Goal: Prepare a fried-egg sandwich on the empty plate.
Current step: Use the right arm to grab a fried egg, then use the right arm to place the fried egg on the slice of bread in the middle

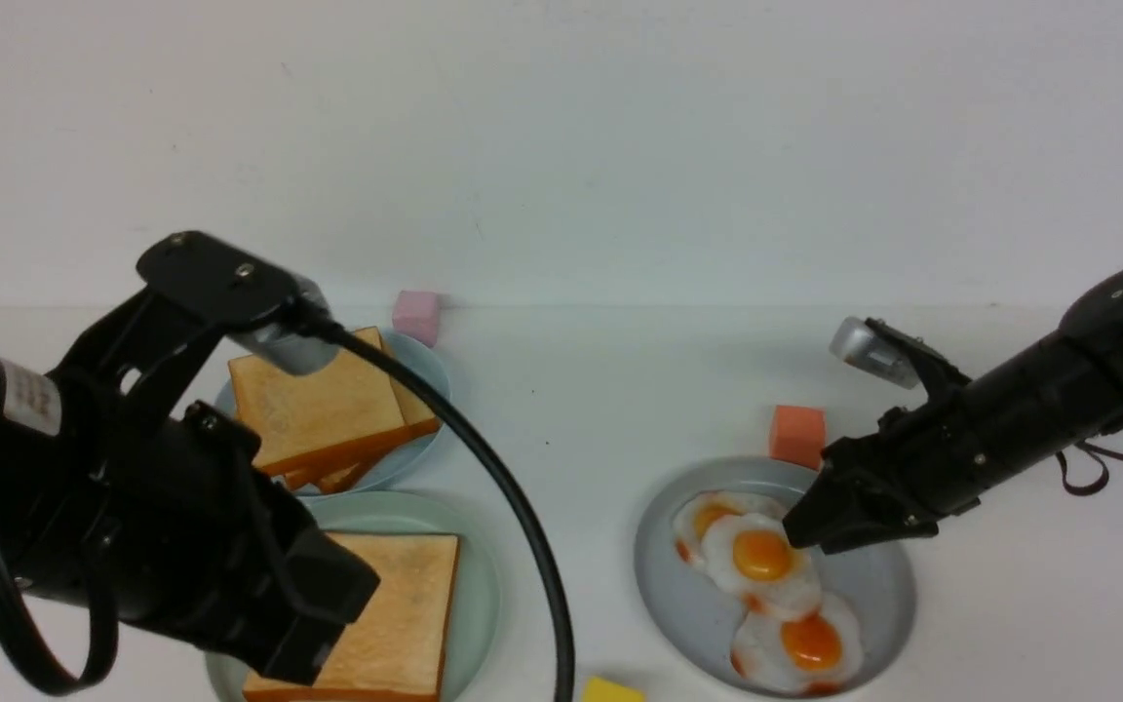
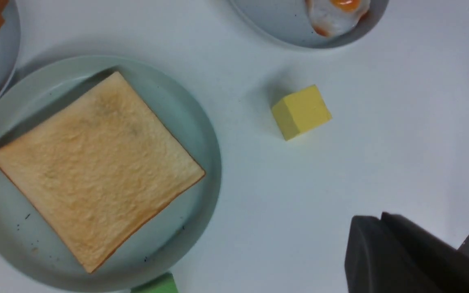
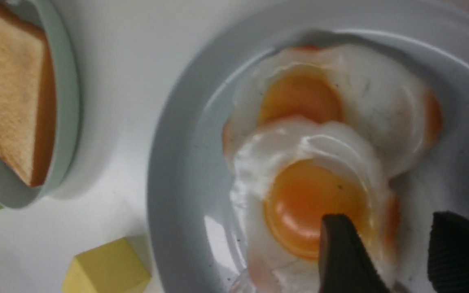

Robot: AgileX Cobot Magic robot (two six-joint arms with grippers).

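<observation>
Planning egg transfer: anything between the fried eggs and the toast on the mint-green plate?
The table between the round blue-grey plate and round mint-green plate is bare except for a yellow cube. But in front view the left arm's black cable arcs across that gap, and the left gripper covers a corner of the square golden toast slice.

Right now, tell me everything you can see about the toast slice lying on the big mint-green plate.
The toast slice is a single square piece. Its top face is pale golden, lightly mottled and porous, and a thin, darker orange-brown crust runs along its edges. It looks like soft bread or foam. It lies flat and whole on the mint-green plate, covering most of the plate's floor and staying inside the low rim. Only the plate touches it. No egg or second slice rests on top yet.
</observation>
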